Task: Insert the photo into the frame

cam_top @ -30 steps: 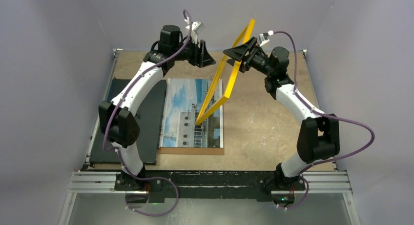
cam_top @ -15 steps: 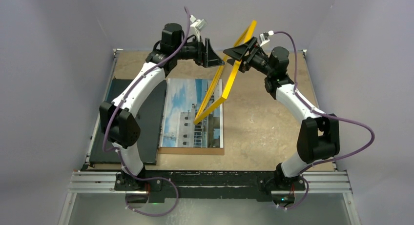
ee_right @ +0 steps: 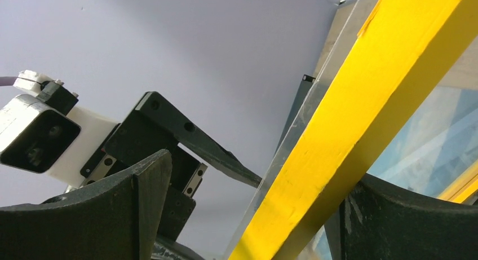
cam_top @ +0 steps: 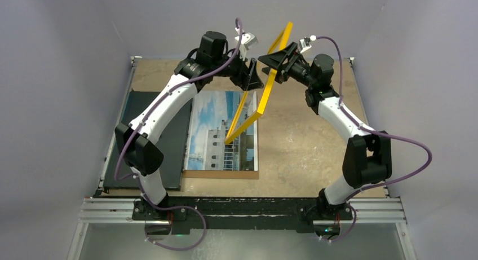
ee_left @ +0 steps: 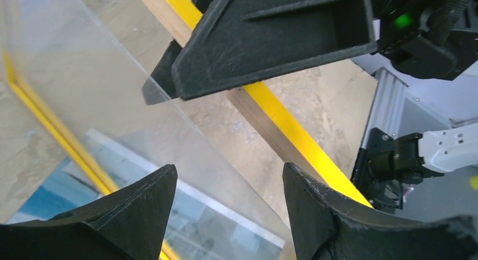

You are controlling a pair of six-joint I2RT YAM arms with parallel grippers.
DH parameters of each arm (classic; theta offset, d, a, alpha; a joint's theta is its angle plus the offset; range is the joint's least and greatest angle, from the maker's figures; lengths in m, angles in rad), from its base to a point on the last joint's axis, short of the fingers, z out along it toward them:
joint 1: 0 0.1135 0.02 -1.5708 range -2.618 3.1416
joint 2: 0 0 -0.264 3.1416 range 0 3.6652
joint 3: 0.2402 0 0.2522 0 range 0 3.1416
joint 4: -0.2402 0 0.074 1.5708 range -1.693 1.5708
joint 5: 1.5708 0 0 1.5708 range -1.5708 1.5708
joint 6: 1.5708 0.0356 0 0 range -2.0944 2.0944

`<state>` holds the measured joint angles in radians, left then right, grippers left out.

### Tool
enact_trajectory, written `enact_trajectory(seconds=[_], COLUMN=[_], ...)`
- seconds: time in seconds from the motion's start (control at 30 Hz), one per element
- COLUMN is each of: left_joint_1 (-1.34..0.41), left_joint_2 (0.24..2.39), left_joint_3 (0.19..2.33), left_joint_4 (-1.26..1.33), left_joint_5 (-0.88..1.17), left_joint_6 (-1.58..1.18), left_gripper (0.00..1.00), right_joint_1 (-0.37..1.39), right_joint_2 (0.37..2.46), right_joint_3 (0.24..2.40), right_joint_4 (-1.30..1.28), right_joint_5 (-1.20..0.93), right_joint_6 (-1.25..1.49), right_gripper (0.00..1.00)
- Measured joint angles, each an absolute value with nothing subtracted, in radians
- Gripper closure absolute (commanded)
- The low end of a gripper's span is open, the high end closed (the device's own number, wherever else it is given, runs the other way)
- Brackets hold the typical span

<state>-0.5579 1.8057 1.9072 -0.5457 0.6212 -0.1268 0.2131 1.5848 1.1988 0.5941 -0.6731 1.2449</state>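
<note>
The yellow-bordered frame (cam_top: 265, 96) stands steeply tilted, its low corner resting on the photo (cam_top: 211, 130), a print of a white building under blue sky lying flat. My right gripper (cam_top: 274, 61) is open astride the frame's upper right bar (ee_right: 361, 119). That bar leans on one finger, and the other finger (ee_right: 135, 203) stands well apart from it. My left gripper (cam_top: 251, 76) is open beside the frame's left side. Its fingers point at the clear pane (ee_left: 113, 102), with nothing between them (ee_left: 228, 167).
The photo lies on a brown backing board (cam_top: 220, 173). A black flat board (cam_top: 172, 158) lies to its left, partly under the left arm. The tan tabletop (cam_top: 304, 141) is walled by grey panels at the back and sides.
My left arm has swung right, up to the frame, and its jaws have spread wider. The frame and the right gripper have hardly moved.
</note>
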Motion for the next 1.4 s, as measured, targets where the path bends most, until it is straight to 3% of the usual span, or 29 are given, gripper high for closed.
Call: enact_trajectory(seconds=[0.3,0.6,1.03,1.1,1.4], left_joint_1=[-0.557,-0.557,-0.557,-0.557,-0.557], left_joint_2=[1.784,1.765,1.765,1.765,1.756], left_joint_3=[1.908,1.91,1.988,1.998,1.942], left_joint_4=[-0.61,-0.63,-0.735,-0.745,-0.767], left_joint_5=[0.544,0.481,0.377,0.363,0.403], left_joint_6=[-0.055,0.014,0.093,0.105,0.141], left_gripper=[0.38,0.58,0.74,0.72,0.44], right_joint_1=[0.213,0.211,0.181,0.175,0.169], right_joint_2=[1.585,1.585,1.55,1.535,1.494], right_joint_3=[1.199,1.198,1.175,1.166,1.089], right_joint_4=[0.599,0.587,0.402,0.379,0.388], right_joint_5=[-0.676,-0.704,-0.72,-0.719,-0.712], right_joint_6=[1.257,1.251,1.128,1.112,1.093], right_gripper=[0.09,0.11,0.15,0.18,0.41])
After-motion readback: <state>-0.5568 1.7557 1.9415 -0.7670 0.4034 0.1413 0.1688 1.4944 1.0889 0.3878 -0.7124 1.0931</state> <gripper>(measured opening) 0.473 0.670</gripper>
